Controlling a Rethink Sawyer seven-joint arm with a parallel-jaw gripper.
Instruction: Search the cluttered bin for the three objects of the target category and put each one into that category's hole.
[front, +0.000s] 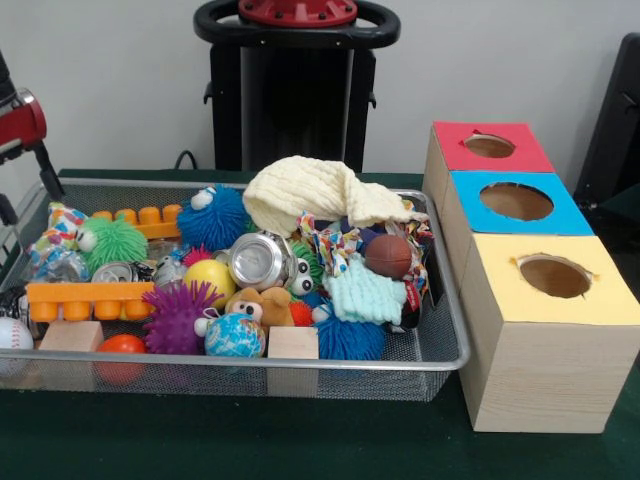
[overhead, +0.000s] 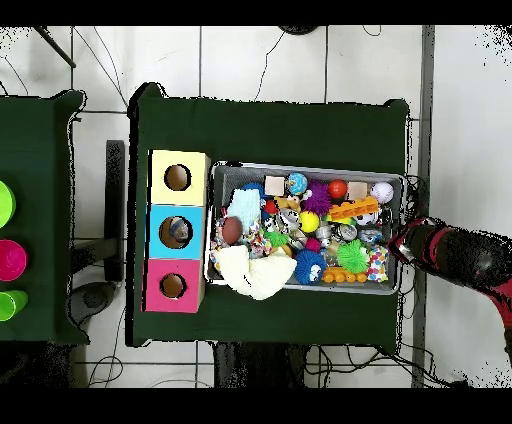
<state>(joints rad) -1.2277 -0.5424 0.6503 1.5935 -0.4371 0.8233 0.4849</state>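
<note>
1. Dark green cloth covers the table (front: 250, 450), and from my remote seat I see a pale wall behind it in the front view and a tiled floor around it in the overhead view.
2. I find the bin (front: 452, 362), a wide silver wire-mesh basket, at the middle of the table with its right end just beside the row of wooden boxes in the front view.
3. I count three boxes, each with one round hole in its coloured top: the yellow-topped box (front: 600, 300) nearest the camera, the blue-topped box (front: 565, 218) behind it and the red-topped box (front: 530, 150) farthest back.
4. I see the bin heaped with toys: a pale yellow cloth (front: 310, 192) on top at the back, a blue spiky ball with eyes (front: 214, 216), a green spiky ball (front: 113, 240), a purple spiky ball (front: 180, 316), a shiny crushed can (front: 258, 260), a brown toy football (front: 388, 255), a small globe ball (front: 234, 336), a wooden cube (front: 293, 343) and an orange toy brick (front: 85, 298).
5. I see the red arm (overhead: 455, 252) at the bin's end away from the boxes, its claw reaching in over the rim in the overhead view; only a red and black part shows at the front view's left edge.
6. I can tell that the claw is wide open and holds nothing.
</note>
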